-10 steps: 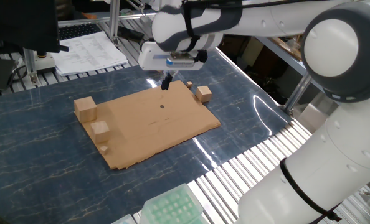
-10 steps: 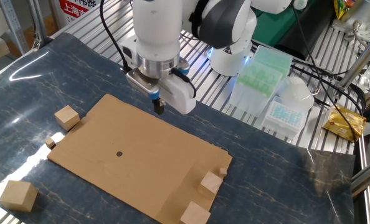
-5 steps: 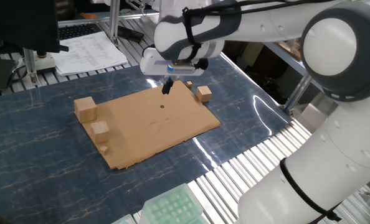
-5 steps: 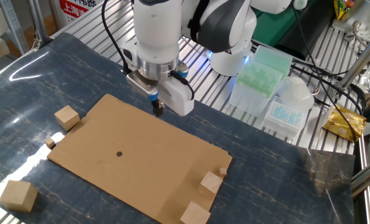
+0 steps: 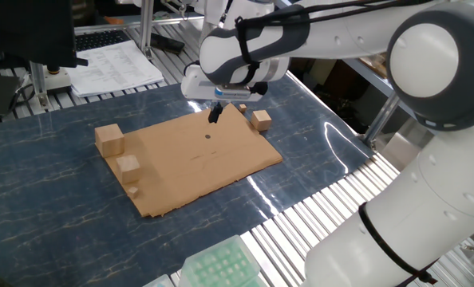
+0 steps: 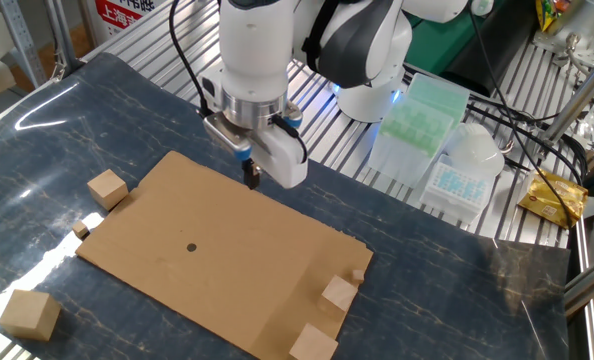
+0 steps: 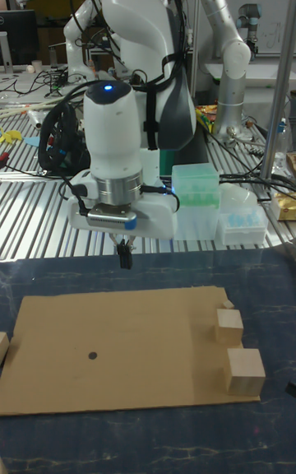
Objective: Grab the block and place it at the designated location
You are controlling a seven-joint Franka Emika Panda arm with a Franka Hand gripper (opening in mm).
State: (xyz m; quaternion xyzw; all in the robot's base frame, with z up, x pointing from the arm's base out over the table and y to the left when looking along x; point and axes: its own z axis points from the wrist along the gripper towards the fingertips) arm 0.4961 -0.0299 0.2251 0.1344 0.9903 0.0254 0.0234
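Note:
The block (image 5: 261, 120) (image 6: 107, 188), a small light wooden cube, lies on the blue table just off one short edge of the cardboard sheet (image 5: 191, 163) (image 6: 227, 262) (image 7: 123, 350). The sheet's black dot (image 5: 207, 135) (image 6: 191, 247) (image 7: 91, 354) marks the designated location and is bare. My gripper (image 5: 214, 118) (image 6: 253, 180) (image 7: 125, 262) hangs well above the sheet's long edge nearest the robot base, shut, with nothing in it. It is apart from the block and the dot. A like-sized cube (image 5: 128, 166) (image 6: 339, 294) (image 7: 229, 327) sits on the sheet's other end.
Larger cubes (image 5: 109, 139) (image 6: 314, 345) (image 6: 29, 313) and tiny chips (image 5: 242, 108) (image 6: 357, 275) lie near both ends of the sheet. A green tube rack (image 6: 417, 110) and a white box (image 6: 462, 170) stand behind the arm. Papers (image 5: 113, 64) lie at the back.
The gripper has dropped slightly and drifted a little toward the block's end of the sheet. No cube has moved.

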